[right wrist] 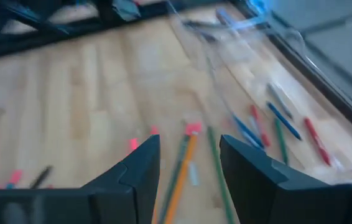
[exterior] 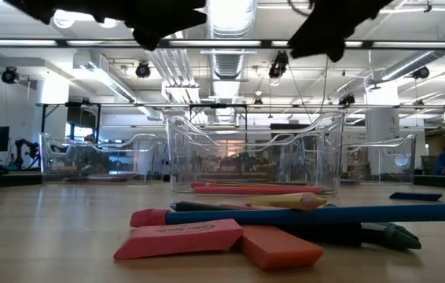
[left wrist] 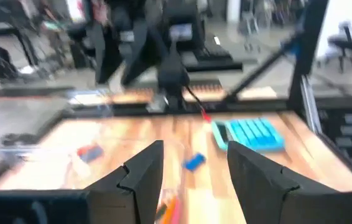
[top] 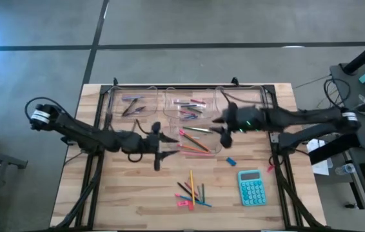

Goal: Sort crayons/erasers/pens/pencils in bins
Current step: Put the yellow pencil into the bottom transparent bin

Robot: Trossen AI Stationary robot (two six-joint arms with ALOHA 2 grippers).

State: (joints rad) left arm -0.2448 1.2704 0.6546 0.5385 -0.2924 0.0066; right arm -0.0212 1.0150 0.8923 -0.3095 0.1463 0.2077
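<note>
The right gripper (top: pixel 223 127) hovered spread and empty above the front clear bin (top: pixel 195 138), with several pencils (right wrist: pixel 185 167) lying in the bin just beneath its fingers. The left gripper (top: pixel 164 147) hung beside that bin, also spread and holding nothing. A loose pile of sticks (top: pixel 192 193) lay on the desk (top: pixel 118 193), well apart from both grippers.

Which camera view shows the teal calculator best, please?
The high view: the calculator lies face up, whole, near the table's front right. The left wrist view shows it blurred and slanted beyond the left gripper. I cannot find it in the low view or the right wrist view.
</note>
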